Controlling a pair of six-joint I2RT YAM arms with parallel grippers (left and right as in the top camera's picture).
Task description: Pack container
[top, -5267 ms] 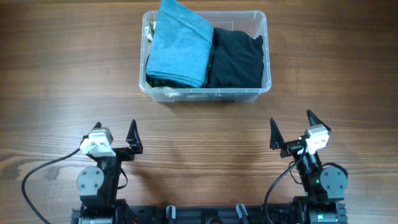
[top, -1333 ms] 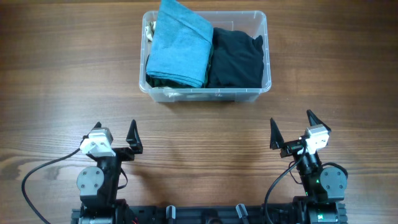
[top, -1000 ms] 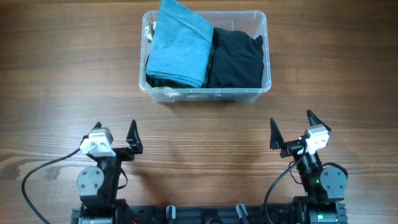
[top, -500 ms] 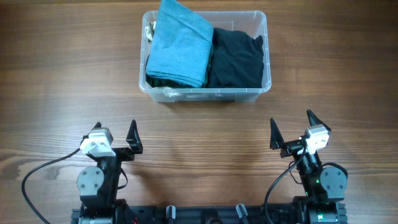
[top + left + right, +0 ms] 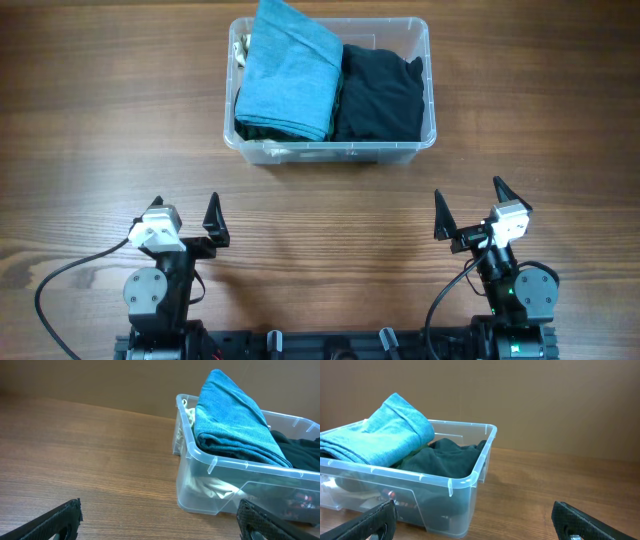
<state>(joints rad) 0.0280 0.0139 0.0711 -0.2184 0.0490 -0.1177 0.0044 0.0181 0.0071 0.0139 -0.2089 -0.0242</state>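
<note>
Overhead: the container (image 5: pixel 330 154) sits on the table (image 5: pixel 100 120). Inside it, a blue folded garment (image 5: pixel 288 70) fills the left half and pokes above the rim; a black garment (image 5: pixel 380 90) lies touching it in the right half. A bit of white cloth (image 5: pixel 240 47) shows at the container's far left corner. The left gripper (image 5: pixel 184 210) and right gripper (image 5: pixel 470 205) are well apart from the container, on its near side, one toward each end. Both have their fingers spread wide and empty.

Left wrist: container (image 5: pixel 210 467) ahead and to the right. Blue garment (image 5: pixel 230 425) piled above the rim, with white cloth (image 5: pixel 212 489) pressed against the clear wall below it. Fingers (image 5: pixel 55 520) sit at the frame's lower corners, wide apart, nothing between them.

Right wrist: container (image 5: pixel 465 485) ahead and to the left, black garment (image 5: pixel 445 460) nearest, blue one (image 5: pixel 380 435) behind it. Fingers (image 5: pixel 585 520) wide, empty, clear of the container.
</note>
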